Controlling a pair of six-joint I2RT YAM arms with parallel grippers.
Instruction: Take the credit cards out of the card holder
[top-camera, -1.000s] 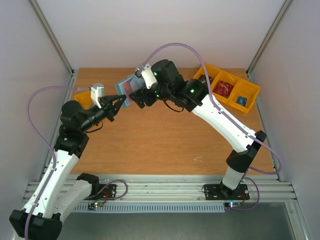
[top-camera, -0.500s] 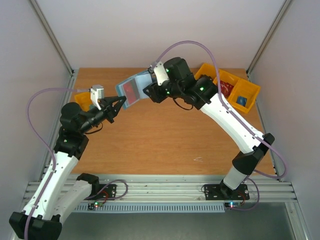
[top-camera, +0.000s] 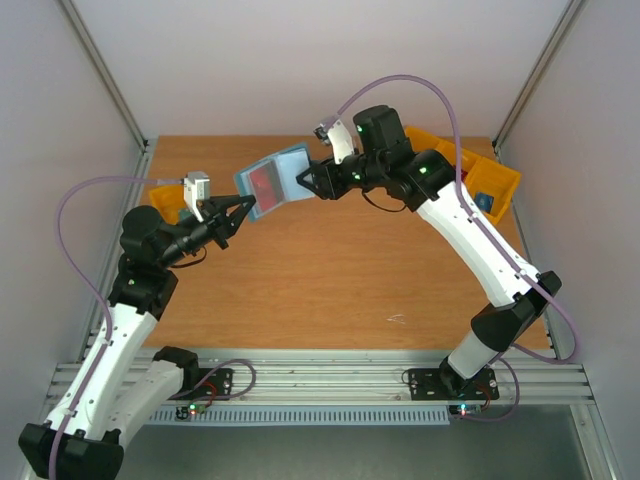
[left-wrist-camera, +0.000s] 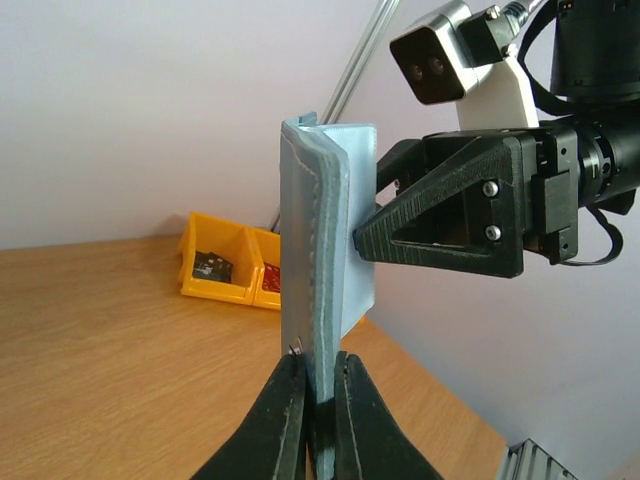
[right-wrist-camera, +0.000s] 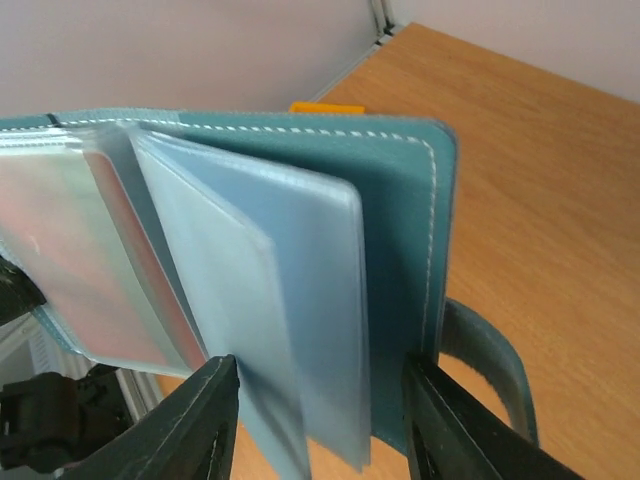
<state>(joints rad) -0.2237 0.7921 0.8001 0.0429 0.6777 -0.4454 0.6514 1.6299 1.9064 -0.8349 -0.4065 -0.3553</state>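
The teal-blue card holder (top-camera: 285, 170) hangs open in the air above the back of the table. A red credit card (top-camera: 263, 183) shows in its left half, and shows pinkish behind a clear sleeve in the right wrist view (right-wrist-camera: 50, 230). I cannot make out a bluish-grey card. My left gripper (top-camera: 245, 204) is shut on the holder's lower edge (left-wrist-camera: 310, 250), seen edge-on between its jaws (left-wrist-camera: 320, 378). My right gripper (top-camera: 306, 180) is open, its jaws (right-wrist-camera: 320, 372) standing wide either side of the fanned sleeves (right-wrist-camera: 260, 290) and teal cover (right-wrist-camera: 400, 220).
Yellow bins (top-camera: 497, 182) stand at the back right, one holding a small blue item, partly hidden by the right arm. Another yellow bin (top-camera: 165, 194) sits at the back left behind the left arm. Bare wooden table (top-camera: 330, 280) lies below both grippers.
My right gripper has drawn back to the right, off the holder's face to its right edge. The holder has swung open flatter, showing the red card. The left gripper has kept its grip.
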